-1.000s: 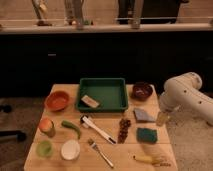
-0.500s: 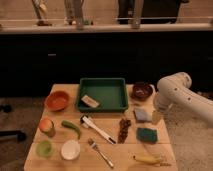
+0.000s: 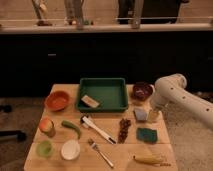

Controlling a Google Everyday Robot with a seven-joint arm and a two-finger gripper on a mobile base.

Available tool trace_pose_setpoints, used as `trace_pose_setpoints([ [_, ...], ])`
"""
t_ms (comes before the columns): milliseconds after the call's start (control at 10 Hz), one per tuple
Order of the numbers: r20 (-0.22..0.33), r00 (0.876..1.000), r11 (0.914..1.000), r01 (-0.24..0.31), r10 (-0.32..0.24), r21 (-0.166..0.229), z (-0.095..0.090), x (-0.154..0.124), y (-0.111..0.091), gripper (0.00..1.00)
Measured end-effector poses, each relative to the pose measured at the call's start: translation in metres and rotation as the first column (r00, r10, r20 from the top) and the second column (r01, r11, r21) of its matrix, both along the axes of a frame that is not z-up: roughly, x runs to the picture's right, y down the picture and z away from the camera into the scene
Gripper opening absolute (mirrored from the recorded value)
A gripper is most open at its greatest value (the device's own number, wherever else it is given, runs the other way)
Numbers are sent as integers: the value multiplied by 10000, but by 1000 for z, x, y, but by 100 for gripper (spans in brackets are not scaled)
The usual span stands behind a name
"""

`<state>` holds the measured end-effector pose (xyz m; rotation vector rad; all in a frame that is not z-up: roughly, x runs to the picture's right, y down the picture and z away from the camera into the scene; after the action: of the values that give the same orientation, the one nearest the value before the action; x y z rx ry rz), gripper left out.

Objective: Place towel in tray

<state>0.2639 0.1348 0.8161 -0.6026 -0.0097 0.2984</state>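
The towel [image 3: 140, 114], a small grey-blue folded cloth, lies on the wooden table right of centre. The dark green tray [image 3: 102, 81] stands at the back middle of the table with a tan flat block [image 3: 90, 101] inside it. My white arm reaches in from the right and bends down. Its gripper [image 3: 152, 116] hangs just right of the towel, well above the table top, open, with nothing seen held in it.
A maroon bowl [image 3: 142, 91] stands right of the tray and an orange bowl [image 3: 57, 100] left of it. In front lie a green sponge [image 3: 147, 134], a dark cluster [image 3: 124, 129], a white-handled tool [image 3: 97, 129], a fork [image 3: 101, 153], a yellow item [image 3: 150, 160], a white bowl [image 3: 70, 149] and a green pepper [image 3: 71, 128].
The arm has swung in from the right edge towards the table, and its gripper has come down beside the towel. The objects on the table have not moved.
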Motion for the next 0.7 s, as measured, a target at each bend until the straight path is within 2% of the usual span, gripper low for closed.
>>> trace_pose_setpoints([
  [400,41,10000,9998,91,-90,-154,20,-4,10,80],
  [700,-210,9992,9994,323,-326,-156,29,-9,16,80],
])
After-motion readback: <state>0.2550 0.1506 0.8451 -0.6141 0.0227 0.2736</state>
